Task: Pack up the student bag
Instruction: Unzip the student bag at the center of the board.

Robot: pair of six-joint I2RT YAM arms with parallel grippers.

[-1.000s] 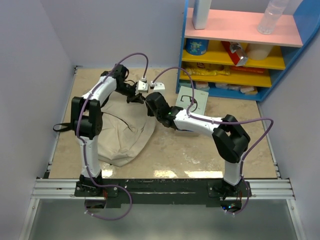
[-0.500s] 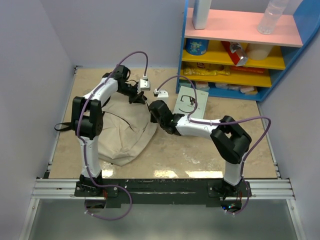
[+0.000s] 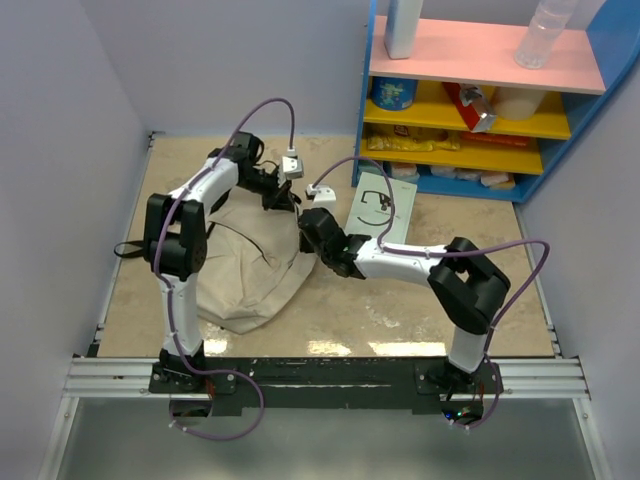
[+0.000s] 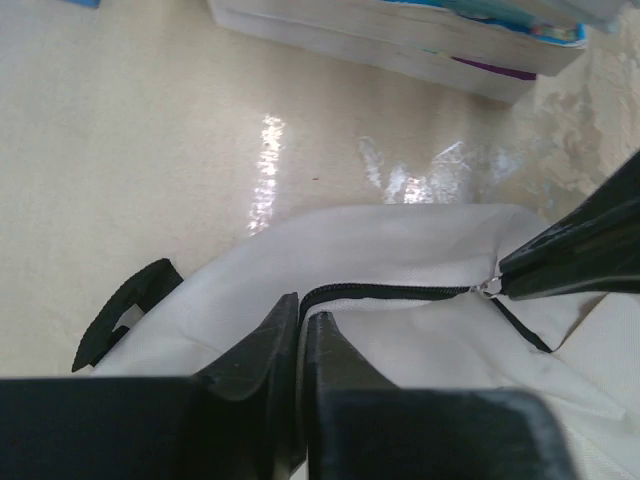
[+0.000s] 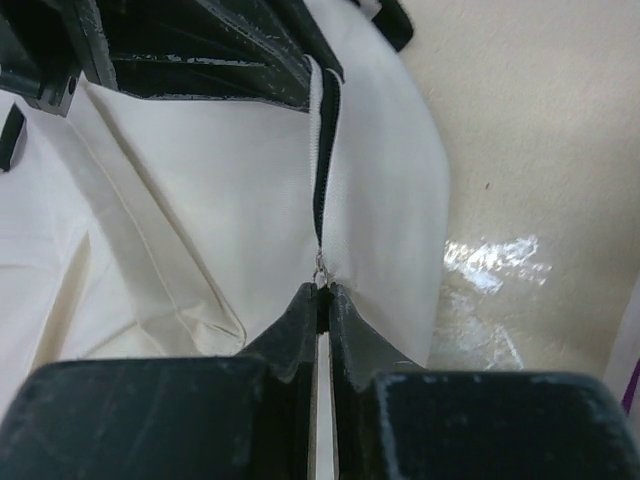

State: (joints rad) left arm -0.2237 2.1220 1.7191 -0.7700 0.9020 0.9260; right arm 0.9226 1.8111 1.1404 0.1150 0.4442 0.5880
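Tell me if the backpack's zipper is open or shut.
Shut along the visible stretch: the zipper is one closed black line from the left gripper to the right gripper; beyond that, hidden.

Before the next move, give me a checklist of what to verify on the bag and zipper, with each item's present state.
1. Right end effector shut on the zipper pull: ok.
2. Left end effector pinching the student bag fabric at the zipper's other end: ok.
3. Zipper open between the two grips: not ok, its teeth are closed along that stretch.
4. Fabric taut enough for the slider to run: cannot tell.
5. Flat book inside the bag: not ok, it lies on the table beside the bag, with the right arm's cable draped over it.
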